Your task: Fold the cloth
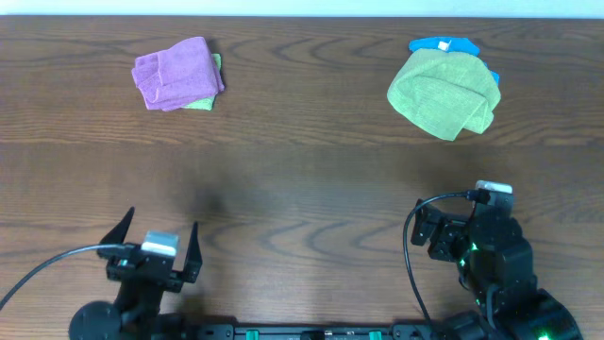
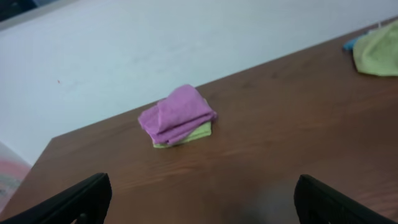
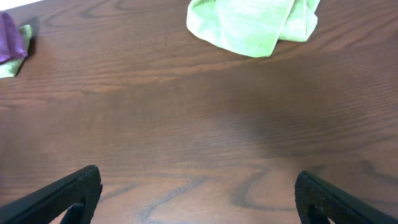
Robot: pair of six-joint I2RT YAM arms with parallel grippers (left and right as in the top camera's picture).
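A crumpled light green cloth (image 1: 444,93) lies at the far right of the table on top of a blue cloth (image 1: 444,44); it also shows in the right wrist view (image 3: 249,22) and at the edge of the left wrist view (image 2: 378,53). A folded purple cloth (image 1: 175,71) rests on a folded green cloth (image 1: 200,102) at the far left; the stack shows in the left wrist view (image 2: 179,115). My left gripper (image 1: 159,244) is open and empty near the front left edge. My right gripper (image 3: 198,193) is open and empty at the front right (image 1: 472,231).
The dark wooden table (image 1: 302,179) spans the view. A pale wall or floor (image 2: 155,43) lies beyond its far edge. Black cables run from both arms along the front edge.
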